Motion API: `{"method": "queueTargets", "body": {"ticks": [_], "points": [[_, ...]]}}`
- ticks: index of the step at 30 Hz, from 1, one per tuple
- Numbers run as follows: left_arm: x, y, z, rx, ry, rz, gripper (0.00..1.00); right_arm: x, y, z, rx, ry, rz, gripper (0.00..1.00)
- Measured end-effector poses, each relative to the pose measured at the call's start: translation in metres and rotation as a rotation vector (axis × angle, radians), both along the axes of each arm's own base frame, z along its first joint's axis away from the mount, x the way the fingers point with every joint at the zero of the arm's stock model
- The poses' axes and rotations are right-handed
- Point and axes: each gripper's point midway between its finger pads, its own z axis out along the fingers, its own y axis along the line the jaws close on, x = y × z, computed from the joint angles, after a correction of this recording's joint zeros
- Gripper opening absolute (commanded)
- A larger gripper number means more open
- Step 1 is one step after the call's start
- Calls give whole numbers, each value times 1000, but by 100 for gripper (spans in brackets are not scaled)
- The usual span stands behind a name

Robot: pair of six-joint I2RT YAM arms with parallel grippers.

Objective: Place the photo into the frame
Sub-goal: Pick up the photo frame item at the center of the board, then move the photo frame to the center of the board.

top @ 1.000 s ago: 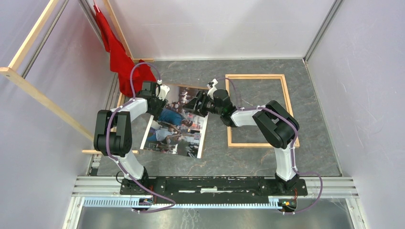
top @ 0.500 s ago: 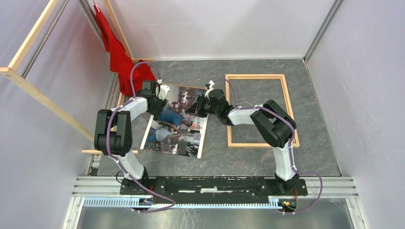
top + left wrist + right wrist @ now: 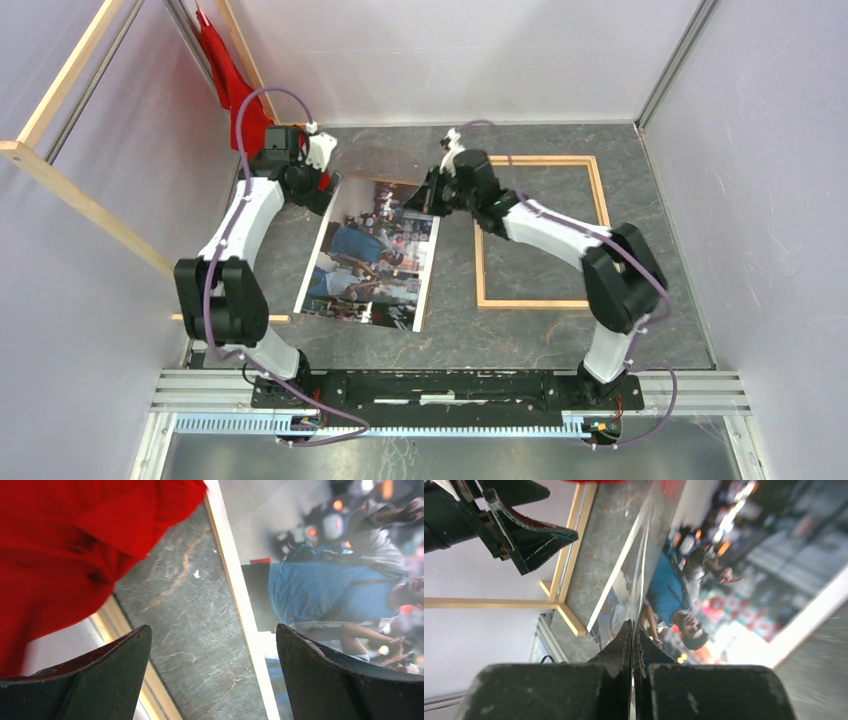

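Note:
The photo (image 3: 370, 255), a colour print of people in blue and white, lies face up left of centre on the grey table. The light-wood frame (image 3: 540, 160) lies flat to its right with nothing inside. My right gripper (image 3: 432, 196) is shut on a clear film over the photo; in the right wrist view the thin sheet (image 3: 724, 580) runs between the closed fingertips of the gripper (image 3: 632, 626). My left gripper (image 3: 318, 178) hangs open over the photo's far left corner. In the left wrist view the gripper (image 3: 212, 630) holds nothing, and the photo's white border (image 3: 235, 580) lies below.
A red cloth (image 3: 235, 85) hangs at the far left, just beside the left gripper, and shows in the left wrist view too (image 3: 60, 545). Long wooden rails (image 3: 80, 200) lean along the left wall. Pale walls enclose the table on three sides.
The left gripper opened wide and pulled back toward the far left, off the photo. The right gripper shut on the clear film over the photo and shifted toward the far side.

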Motion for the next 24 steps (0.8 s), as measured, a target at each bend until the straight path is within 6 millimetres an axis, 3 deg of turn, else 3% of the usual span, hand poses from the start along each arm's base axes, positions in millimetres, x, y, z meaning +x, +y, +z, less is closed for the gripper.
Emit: {"method": "queueTargets", "body": {"ticks": [3, 5, 8, 11, 17, 21, 24], "points": [[-1, -2, 42, -21, -83, -9, 100, 8, -35, 55, -53, -123, -31, 0], [-5, -6, 54, -30, -107, -22, 100, 13, -68, 94, -102, -211, -77, 0], [-14, -18, 51, -37, -84, -54, 100, 14, -130, 146, -204, -329, -196, 0], [-27, -38, 32, -42, -17, -108, 100, 2, -186, 183, -312, -415, -324, 0], [-43, -99, 10, -47, 56, -252, 100, -36, -266, 215, -462, -448, -496, 0], [-40, -163, 5, -100, 86, -340, 100, -50, -312, 230, -561, -417, -641, 0], [-32, -212, -3, -144, 107, -380, 100, -58, -327, 241, -586, -419, -696, 0]]}}
